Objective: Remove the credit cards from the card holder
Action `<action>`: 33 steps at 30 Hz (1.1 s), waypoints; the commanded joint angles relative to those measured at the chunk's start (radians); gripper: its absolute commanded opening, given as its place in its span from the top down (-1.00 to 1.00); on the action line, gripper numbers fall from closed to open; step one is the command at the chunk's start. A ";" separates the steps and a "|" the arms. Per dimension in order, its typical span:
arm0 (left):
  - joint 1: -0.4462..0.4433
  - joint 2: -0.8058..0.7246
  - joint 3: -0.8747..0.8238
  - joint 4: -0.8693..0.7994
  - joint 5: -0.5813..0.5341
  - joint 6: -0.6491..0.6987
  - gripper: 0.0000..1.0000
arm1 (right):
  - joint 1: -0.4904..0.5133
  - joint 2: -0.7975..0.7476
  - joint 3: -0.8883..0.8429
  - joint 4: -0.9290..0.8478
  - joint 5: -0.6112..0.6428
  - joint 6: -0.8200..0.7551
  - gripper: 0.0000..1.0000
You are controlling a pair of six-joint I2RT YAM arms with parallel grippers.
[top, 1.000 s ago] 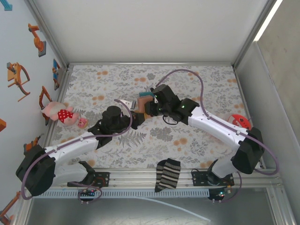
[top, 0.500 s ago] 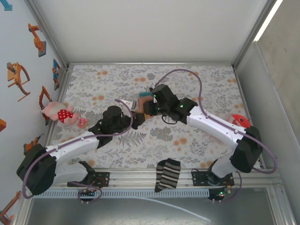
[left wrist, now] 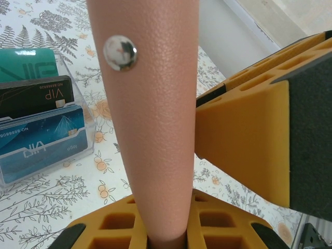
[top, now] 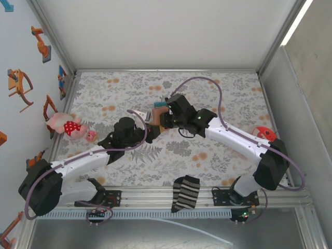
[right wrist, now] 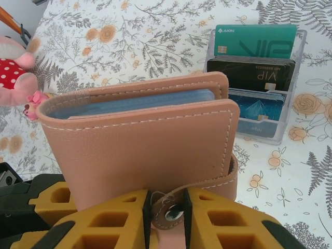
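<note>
As the right arm edges in toward the left one over this last second, we see the right gripper narrow its jaws until they pinch the closing tab of the card holder. The left gripper stays clenched on the holder, which is held upright between the two. The credit cards sit inside it, only their light-blue edges showing. We judge the tab is about to be unsnapped, and no card is out yet.
</note>
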 commanded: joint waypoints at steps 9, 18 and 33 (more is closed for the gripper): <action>-0.006 -0.023 0.038 0.077 0.003 0.018 1.00 | 0.004 -0.036 -0.027 -0.023 0.030 -0.001 0.69; -0.006 -0.020 0.038 0.081 0.005 0.017 1.00 | 0.004 -0.046 -0.031 -0.014 0.019 -0.003 0.77; -0.006 -0.025 0.039 0.075 0.012 0.020 1.00 | 0.004 -0.063 -0.039 -0.018 0.036 -0.005 0.99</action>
